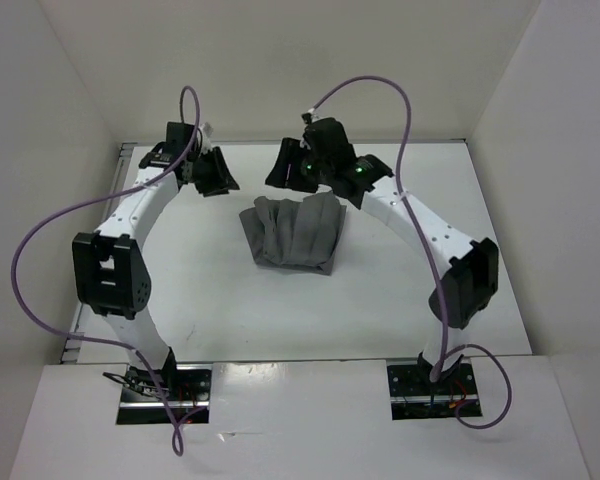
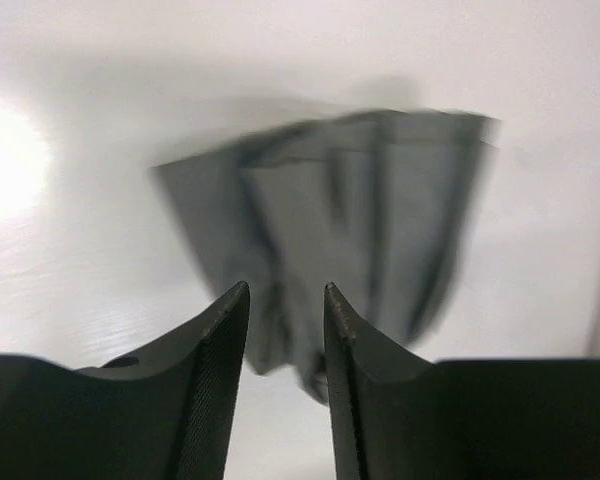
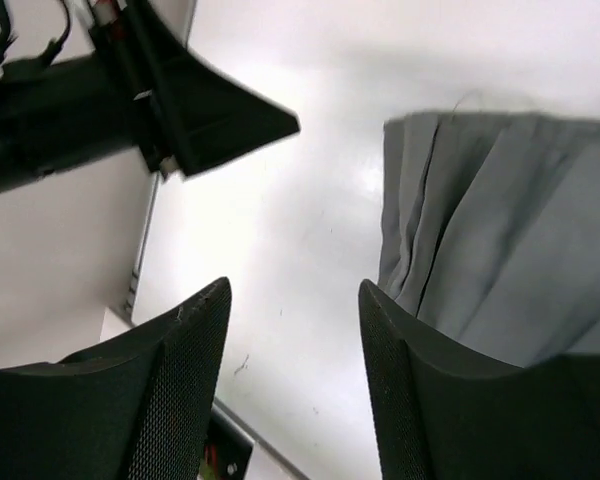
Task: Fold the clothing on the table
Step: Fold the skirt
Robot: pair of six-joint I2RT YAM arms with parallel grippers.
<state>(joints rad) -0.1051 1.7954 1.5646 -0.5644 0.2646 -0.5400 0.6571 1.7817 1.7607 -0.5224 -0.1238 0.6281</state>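
The left gripper (image 2: 286,290) hovers with its jaws a little apart, holding nothing. The right gripper (image 3: 294,288) is spread wide, also empty. Both hang over the far part of the white table (image 1: 400,300). A pleated grey skirt (image 1: 292,232) lies bunched in the middle of the table, its far edge just below the right gripper, with the left gripper off its far left corner. The skirt looks light, limp and easily rumpled. Pinching a corner or edge through all layers seems the best hold.

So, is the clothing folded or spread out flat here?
Folded, roughly: the clothing sits as a compact bundle on the table, with pleated layers lying over each other.
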